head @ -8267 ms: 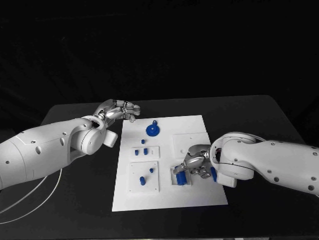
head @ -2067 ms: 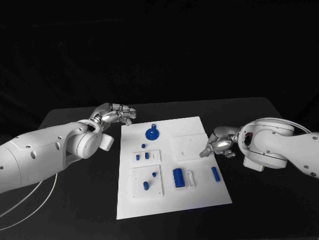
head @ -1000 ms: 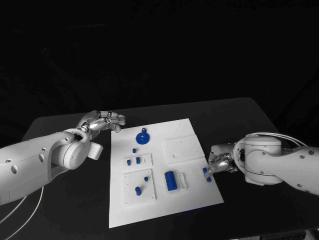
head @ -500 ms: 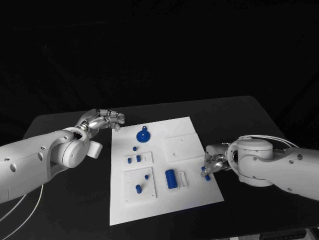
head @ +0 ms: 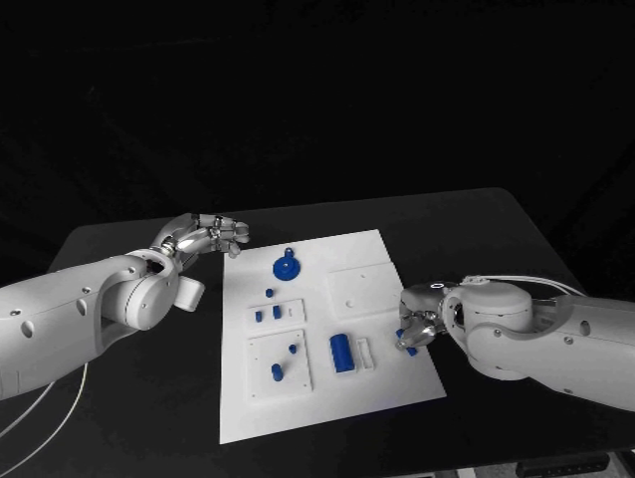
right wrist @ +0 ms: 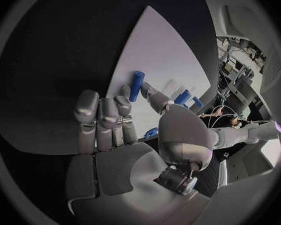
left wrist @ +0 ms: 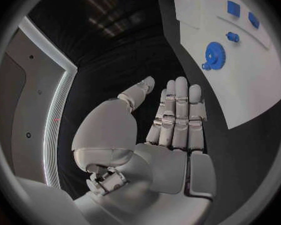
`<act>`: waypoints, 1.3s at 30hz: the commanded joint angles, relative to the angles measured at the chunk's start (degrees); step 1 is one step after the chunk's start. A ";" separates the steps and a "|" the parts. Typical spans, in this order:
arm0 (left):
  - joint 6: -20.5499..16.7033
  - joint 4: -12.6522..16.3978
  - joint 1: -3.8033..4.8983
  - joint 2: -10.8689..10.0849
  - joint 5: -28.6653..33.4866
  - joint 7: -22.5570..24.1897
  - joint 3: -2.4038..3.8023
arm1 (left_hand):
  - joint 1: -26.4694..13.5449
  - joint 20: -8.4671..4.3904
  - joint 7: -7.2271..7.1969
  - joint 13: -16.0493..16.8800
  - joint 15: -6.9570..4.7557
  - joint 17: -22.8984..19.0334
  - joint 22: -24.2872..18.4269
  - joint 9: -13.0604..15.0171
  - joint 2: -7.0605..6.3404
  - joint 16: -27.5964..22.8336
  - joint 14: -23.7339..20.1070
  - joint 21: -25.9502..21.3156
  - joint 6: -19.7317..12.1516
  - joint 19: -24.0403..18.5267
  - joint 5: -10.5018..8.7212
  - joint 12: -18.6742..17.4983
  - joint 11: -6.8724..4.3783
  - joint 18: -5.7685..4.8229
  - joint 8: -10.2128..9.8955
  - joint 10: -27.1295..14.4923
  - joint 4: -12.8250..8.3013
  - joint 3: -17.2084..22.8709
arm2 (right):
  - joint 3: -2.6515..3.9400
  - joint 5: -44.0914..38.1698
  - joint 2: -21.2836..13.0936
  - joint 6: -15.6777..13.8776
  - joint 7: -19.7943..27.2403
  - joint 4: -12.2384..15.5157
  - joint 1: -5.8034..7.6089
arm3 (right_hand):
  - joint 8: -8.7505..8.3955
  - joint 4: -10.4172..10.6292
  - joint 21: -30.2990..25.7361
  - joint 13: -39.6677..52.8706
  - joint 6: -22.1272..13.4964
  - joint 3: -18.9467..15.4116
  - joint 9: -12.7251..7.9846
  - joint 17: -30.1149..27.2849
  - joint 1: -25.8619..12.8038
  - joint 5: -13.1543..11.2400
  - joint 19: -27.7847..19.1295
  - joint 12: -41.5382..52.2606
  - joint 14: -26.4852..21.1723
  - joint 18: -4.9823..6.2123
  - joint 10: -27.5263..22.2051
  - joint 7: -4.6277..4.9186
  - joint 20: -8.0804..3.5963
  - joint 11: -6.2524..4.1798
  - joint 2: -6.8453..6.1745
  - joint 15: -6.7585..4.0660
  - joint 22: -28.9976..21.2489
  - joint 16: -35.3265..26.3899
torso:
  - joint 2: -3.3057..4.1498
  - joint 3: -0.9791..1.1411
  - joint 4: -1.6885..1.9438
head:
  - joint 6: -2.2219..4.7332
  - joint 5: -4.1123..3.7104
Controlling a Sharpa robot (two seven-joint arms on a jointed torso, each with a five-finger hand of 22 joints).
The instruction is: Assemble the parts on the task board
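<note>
The white task board (head: 332,398) lies mid-table. A short blue bar (head: 408,346) lies near its right edge. My right hand (head: 422,322) hovers right beside that bar; in the right wrist view its fingers (right wrist: 104,119) are curled, with the bar (right wrist: 136,86) between the thumb and index fingertips and nothing held. A blue cylinder (head: 340,354) lies near the board's middle. The blue gear (head: 287,267) sits at the far end. My left hand (head: 203,234) waits off the board's far left corner, fingers (left wrist: 177,110) straight, holding nothing.
Small blue pegs (head: 266,314) stand in a raised white block on the board's left side, and two more blue pieces (head: 282,363) sit in the block nearer me. A raised white square (head: 358,284) lies beyond my right hand. Black table surrounds the board.
The camera has shifted. My right hand left the blue cylinder, drew away to the right, then came back to the board's right edge beside the blue bar. The left hand stayed put.
</note>
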 commanded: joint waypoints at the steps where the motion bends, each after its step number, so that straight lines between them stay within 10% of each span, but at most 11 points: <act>1: 0.58 0.22 0.02 0.01 0.31 0.73 0.04 | -0.36 0.08 0.08 -0.09 -0.10 0.06 0.06 -0.07 0.05 -0.41 0.50 -0.39 -0.43 0.36 -0.17 0.07 0.03 1.19 0.36 -0.42 0.43 0.04 | -1.23 -1.19 0.33 3.06 -0.43 -0.49 -1.51 | -0.65 -0.40 0.35 -0.08 -0.29 0.05 -21.49 -0.01 0.79 -0.09 -0.28 -0.27 0.05 5.62 0.22 -0.04 0.25 -0.21 0.04 -0.26 0.87 0.23 | -0.01 -0.05 0.00 | -0.16 0.03; 11: 0.55 0.25 0.02 -0.08 0.33 0.66 0.04 | -0.36 0.08 0.08 -0.09 -0.10 0.06 0.07 -0.07 0.05 -0.41 0.50 -0.39 -0.44 0.36 -0.17 0.07 0.03 1.19 0.36 -0.42 0.43 0.04 | -1.21 10.94 0.20 -0.59 0.10 -1.39 -1.52 | -0.66 -0.47 0.35 -0.12 -0.25 0.27 -21.51 -0.02 0.99 -0.08 -0.28 -0.32 0.06 5.62 0.20 -0.05 0.27 -0.21 0.02 -0.26 0.85 0.22 | 0.01 -0.06 0.07 | -0.25 0.21; 15: 0.53 0.26 0.02 -0.09 0.33 0.68 0.04 | -0.36 0.08 0.08 -0.09 -0.10 0.07 0.07 -0.08 0.06 -0.42 0.50 -0.39 -0.44 0.37 -0.16 0.07 0.03 1.19 0.37 -0.42 0.43 0.04 | -1.19 14.43 0.07 -3.44 0.51 -1.13 -1.50 | -0.78 0.19 0.01 -0.32 -0.21 4.00 -21.66 -0.11 3.32 -0.01 -0.47 -0.58 -0.02 5.61 0.08 -0.15 0.19 -0.32 3.40 -0.37 0.66 0.07 | 0.01 -0.04 0.07 | -0.30 0.32; 39: 0.53 0.31 0.02 -0.13 0.33 0.69 0.04 | -0.33 0.07 0.07 -0.09 -0.11 0.18 0.14 -0.11 0.07 -0.48 0.53 -0.44 -0.45 0.40 -0.10 0.08 0.03 1.20 0.40 -0.41 0.41 0.04 | -1.06 22.34 -0.19 -11.09 1.73 1.50 -0.69 | -1.08 0.88 0.66 -0.51 0.62 7.86 -22.40 -0.15 1.45 0.19 0.27 -0.45 0.26 5.62 0.44 -0.03 0.72 -0.21 1.60 -0.22 0.78 0.19 | 0.01 -0.07 0.04 | -0.51 0.83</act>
